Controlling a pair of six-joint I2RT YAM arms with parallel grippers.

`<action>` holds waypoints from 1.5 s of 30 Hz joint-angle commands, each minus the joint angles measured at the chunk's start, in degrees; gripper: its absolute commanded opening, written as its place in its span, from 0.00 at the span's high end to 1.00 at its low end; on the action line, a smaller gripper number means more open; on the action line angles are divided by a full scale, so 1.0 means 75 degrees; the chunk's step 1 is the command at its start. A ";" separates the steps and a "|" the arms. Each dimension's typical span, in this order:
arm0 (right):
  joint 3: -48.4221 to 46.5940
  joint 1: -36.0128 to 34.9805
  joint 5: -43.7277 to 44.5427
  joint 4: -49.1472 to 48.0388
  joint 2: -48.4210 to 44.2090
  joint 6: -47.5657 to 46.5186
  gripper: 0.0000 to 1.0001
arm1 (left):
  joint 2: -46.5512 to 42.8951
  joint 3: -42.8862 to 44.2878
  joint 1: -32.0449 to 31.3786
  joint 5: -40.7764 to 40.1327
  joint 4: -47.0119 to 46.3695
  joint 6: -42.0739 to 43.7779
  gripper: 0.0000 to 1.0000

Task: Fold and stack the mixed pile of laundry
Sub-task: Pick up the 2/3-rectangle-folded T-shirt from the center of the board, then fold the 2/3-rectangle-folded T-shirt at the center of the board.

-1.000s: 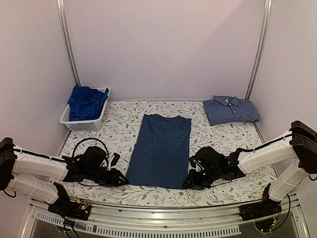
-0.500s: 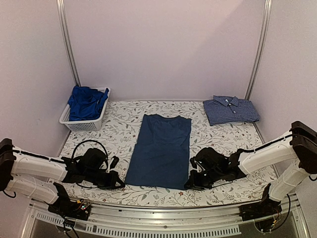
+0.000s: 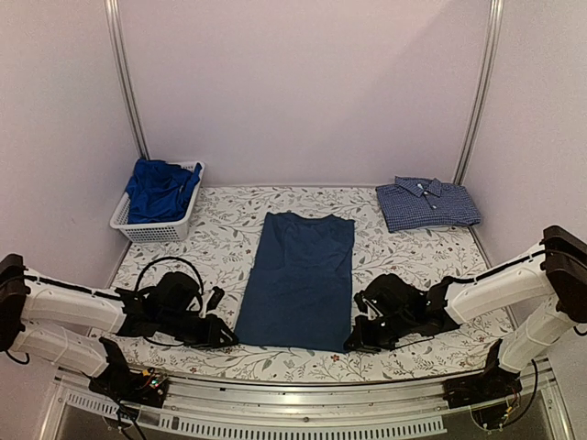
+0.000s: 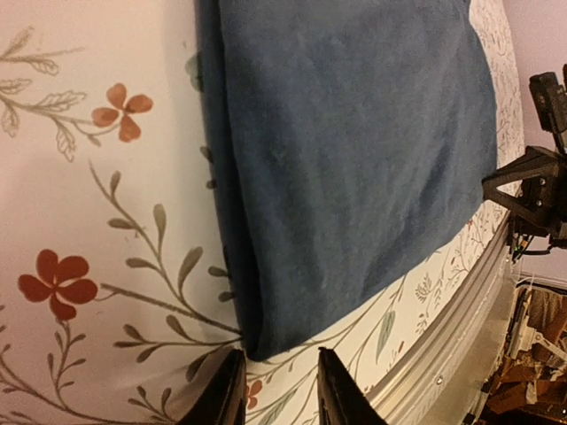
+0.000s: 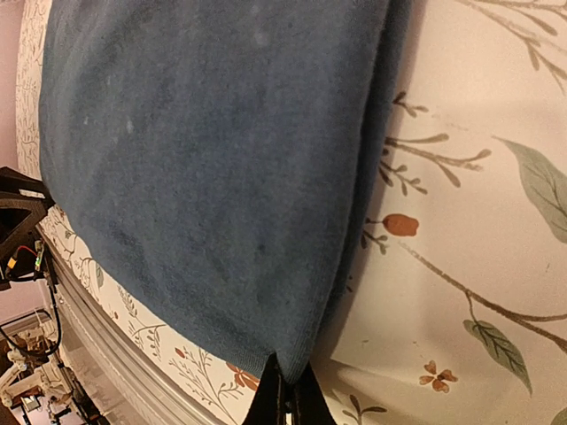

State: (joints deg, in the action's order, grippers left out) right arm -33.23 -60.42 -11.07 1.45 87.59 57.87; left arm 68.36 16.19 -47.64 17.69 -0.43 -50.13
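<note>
The dark navy T-shirt (image 3: 298, 280) lies folded into a long strip in the middle of the floral table. My left gripper (image 3: 223, 337) sits low at its near left corner. In the left wrist view that gripper (image 4: 279, 394) is open, and the shirt's corner (image 4: 261, 341) lies just beyond the fingertips with nothing between them. My right gripper (image 3: 353, 343) is at the near right corner. The right wrist view shows it (image 5: 285, 398) shut, pinching the T-shirt's hem corner (image 5: 301, 359). The bright royal-blue garment (image 3: 158, 188) lies in the basket. The checked shirt (image 3: 426, 203) lies folded at the back right.
The white mesh basket (image 3: 156, 227) stands at the back left by the wall. The metal rail of the table's near edge (image 3: 293, 403) runs just on the near side of both grippers. The floral cloth (image 3: 220, 238) lies bare on either side of the T-shirt.
My right gripper has closed on the T-shirt's near right corner. My left gripper has stayed part open at the near left corner, which has shifted slightly.
</note>
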 commanded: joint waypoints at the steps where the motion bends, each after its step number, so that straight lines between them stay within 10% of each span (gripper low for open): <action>1: 0.0316 -0.0065 0.0011 0.0849 0.0133 -0.0025 1.00 | 0.0592 0.0063 -0.0082 -0.0177 0.0217 0.0259 0.72; 9: 0.0338 -0.0073 0.0009 0.0936 0.0003 -0.0007 1.00 | 0.0823 0.0232 -0.0222 -0.0056 0.0228 0.0336 1.00; 20: -0.0120 -0.0190 0.0226 0.1790 -0.1038 0.0097 1.00 | -0.0230 0.1101 -0.1028 -0.0772 0.1663 0.0110 1.00; 27: -0.0413 0.1223 0.0205 0.2047 -0.1699 -0.0574 1.00 | 0.0140 0.2574 0.0073 -0.0981 0.2079 0.0962 1.00; 45: -0.5821 0.4358 -0.0572 0.2465 0.2809 -0.4590 1.00 | 0.4597 0.6691 0.2554 -0.0604 0.1077 0.2884 1.00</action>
State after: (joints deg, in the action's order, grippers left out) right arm -70.15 -30.65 -14.15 18.68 100.27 30.65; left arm 96.07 60.97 -30.79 12.64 10.44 -32.23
